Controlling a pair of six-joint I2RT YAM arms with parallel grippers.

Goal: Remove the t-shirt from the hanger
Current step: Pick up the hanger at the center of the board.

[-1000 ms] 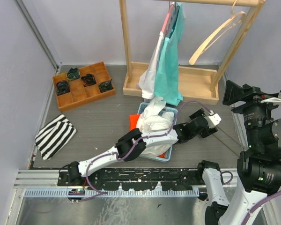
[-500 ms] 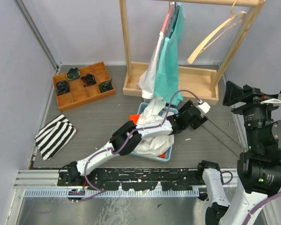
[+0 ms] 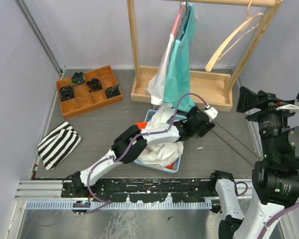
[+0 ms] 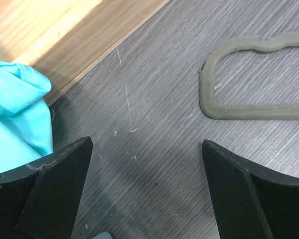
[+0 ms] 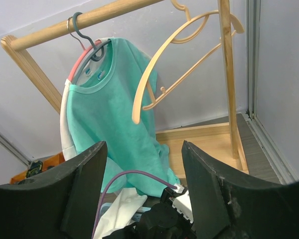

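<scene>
My left arm hides much of the blue basket (image 3: 174,168) of white cloth (image 3: 159,152), while the teal t-shirt (image 5: 117,114) hangs on its hanger (image 5: 83,42) from the wooden rack (image 5: 55,27), my left gripper (image 4: 147,174) spread wide and empty above the grey table (image 4: 164,89) and my right gripper (image 5: 144,169) parted, grasping nothing.

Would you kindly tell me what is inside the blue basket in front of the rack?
Crumpled white clothing fills the blue basket, with an orange item at its left edge. The left arm crosses over it; anything beneath the clothing is hidden.
</scene>
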